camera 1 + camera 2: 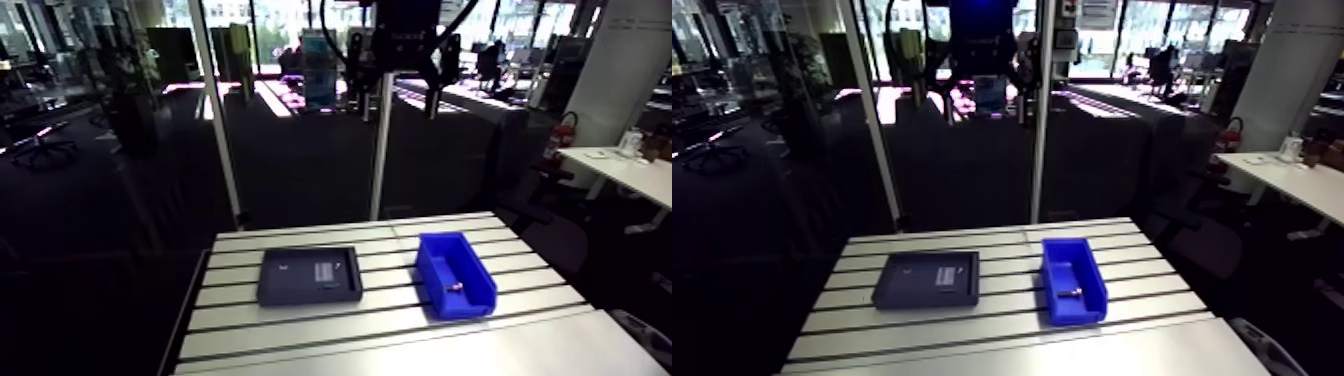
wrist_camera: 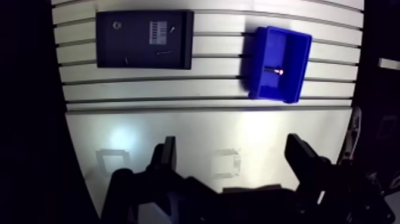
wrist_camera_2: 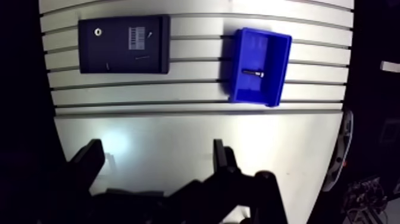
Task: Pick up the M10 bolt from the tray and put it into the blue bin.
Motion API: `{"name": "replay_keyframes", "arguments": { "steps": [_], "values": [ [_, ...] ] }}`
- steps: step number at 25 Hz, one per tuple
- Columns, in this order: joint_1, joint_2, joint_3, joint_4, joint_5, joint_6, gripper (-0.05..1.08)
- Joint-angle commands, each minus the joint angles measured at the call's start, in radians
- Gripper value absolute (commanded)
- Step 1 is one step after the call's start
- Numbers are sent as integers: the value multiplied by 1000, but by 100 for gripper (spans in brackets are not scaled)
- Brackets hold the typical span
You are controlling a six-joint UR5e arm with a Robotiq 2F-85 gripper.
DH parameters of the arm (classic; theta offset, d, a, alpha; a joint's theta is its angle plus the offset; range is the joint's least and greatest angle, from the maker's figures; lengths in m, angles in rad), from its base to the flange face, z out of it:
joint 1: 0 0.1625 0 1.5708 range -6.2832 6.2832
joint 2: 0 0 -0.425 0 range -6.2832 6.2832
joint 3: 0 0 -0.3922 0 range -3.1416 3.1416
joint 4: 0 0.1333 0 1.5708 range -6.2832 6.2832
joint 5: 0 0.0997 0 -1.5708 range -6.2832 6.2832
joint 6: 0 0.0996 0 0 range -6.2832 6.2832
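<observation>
- Looking down through the wrist view, you see the gripper with its two fingers spread wide and nothing held between them.
- It hangs above the smooth part of the table and touches nothing.
- You will find the M10 bolt lying on the floor of the blue bin, well ahead of the fingers.
- The dark tray sits beside the bin, apart from it, on the slotted part, carrying a white label and a few bits too small to tell.
</observation>
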Motion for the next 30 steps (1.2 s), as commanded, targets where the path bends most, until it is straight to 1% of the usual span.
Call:
{"name": "replay_keyframes", "arguments": {
  "steps": [1, 4, 13, 18, 27, 30],
  "values": [
    [15, 4, 3, -2, 1, 16, 1],
    [15, 4, 5, -2, 4, 18, 1],
    [17, 3, 3, -2, 4, 16, 1],
    [31, 4, 2, 0, 4, 18, 1],
    [31, 7, 0, 1, 1, 18, 1],
    [31, 7, 2, 1, 2, 16, 1]
  ]
}}
